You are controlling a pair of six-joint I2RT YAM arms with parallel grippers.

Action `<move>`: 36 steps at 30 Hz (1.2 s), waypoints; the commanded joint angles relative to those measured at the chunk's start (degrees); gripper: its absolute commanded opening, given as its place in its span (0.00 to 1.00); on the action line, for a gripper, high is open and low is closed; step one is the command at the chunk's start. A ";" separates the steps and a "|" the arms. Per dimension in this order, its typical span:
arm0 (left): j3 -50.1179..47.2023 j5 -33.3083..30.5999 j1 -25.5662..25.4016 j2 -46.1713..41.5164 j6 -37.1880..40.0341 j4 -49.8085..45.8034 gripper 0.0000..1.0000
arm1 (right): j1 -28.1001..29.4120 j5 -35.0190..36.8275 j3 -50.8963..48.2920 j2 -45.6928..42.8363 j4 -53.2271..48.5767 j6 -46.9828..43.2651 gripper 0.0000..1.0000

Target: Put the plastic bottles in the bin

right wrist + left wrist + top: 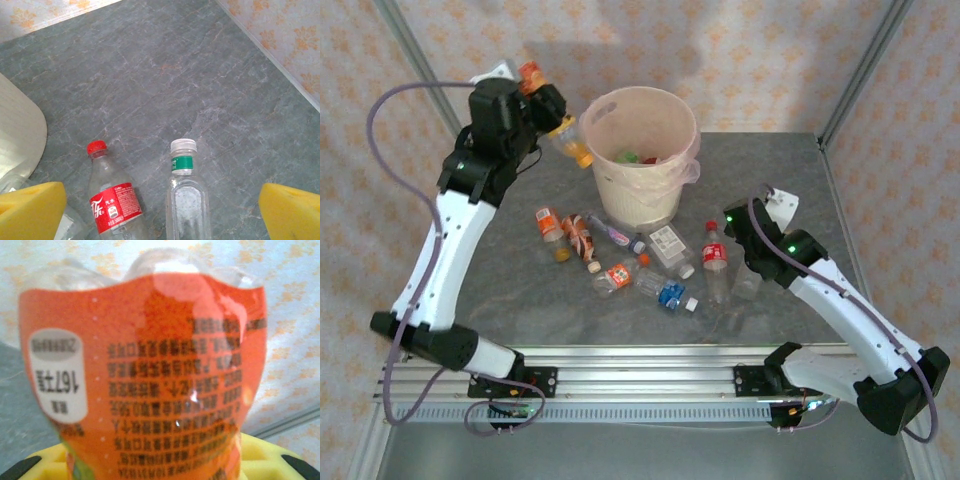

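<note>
The left gripper [558,120] is clamped on an orange-labelled bottle [150,385], held up just beside the left rim of the bin [642,195]. From the left wrist the bottle crowds out almost everything. Its label print is blurred and its lower part is cut off. Of the yellow pads [260,455] only slivers peek past it at the bottom edge. Whether the bottle is over the rim or short of it cannot be told.

The right gripper [160,215] has its jaws spread wide, gripping nothing. Two bottles sit between the jaws and just ahead of them. A red-labelled bottle [114,200] is nearer the left side, and a clear bottle [186,200] with a white cap and green band is near the middle. Both are cut off at the bottom edge. Beyond the left jaw a piece of the bin's cream wall shows.

The bin's rim hides most of its contents, leaving only green and red bits in sight. More loose bottles [610,255] are scattered on the table [520,300] in front of the bin.
</note>
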 commanded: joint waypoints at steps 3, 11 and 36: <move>14.80 1.16 -3.12 9.84 5.47 -0.06 0.40 | -0.27 3.36 -0.82 -2.14 -3.37 2.33 0.99; 30.42 4.19 -4.38 22.83 10.93 -2.13 0.39 | -0.81 4.96 -3.54 -7.11 -5.20 5.43 0.99; 39.58 5.47 -7.89 43.08 26.79 2.86 0.46 | -19.02 -17.51 -13.56 -7.35 1.22 2.84 0.99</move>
